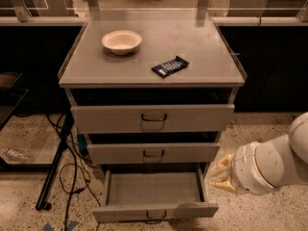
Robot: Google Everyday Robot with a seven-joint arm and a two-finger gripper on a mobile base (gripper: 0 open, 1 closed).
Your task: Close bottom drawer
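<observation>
the bottom drawer (154, 189) sits in the lower centre of the frame, the lowest of three grey metal drawers in a cabinet. it is pulled well out, so its bare grey inside shows, and its short wide front panel with a small dark loop handle (154, 215) lies near the bottom edge of the frame. the middle drawer (154, 153) just above it stands out only a little from the cabinet, and the top drawer (153, 118), the one with the tallest front and the larger handle, stands out a little as well.

the gripper (214, 177) is at the lower right, cream in colour, at the end of a thick white arm (269, 167) that enters from the right edge. it points left and hangs just beside the right side wall of the bottom drawer, about level with the drawer's rear half. whether it touches that wall cannot be told, but it is closed.

on the grey counter (202, 37) on top of the cabinet a pale round bowl (121, 41) stands at the upper left, and a dark wrapped snack bar (170, 66) lies apart from it nearer the front edge. black cables (72, 172) trail over the speckled floor (269, 215) to the left of the cabinet.
</observation>
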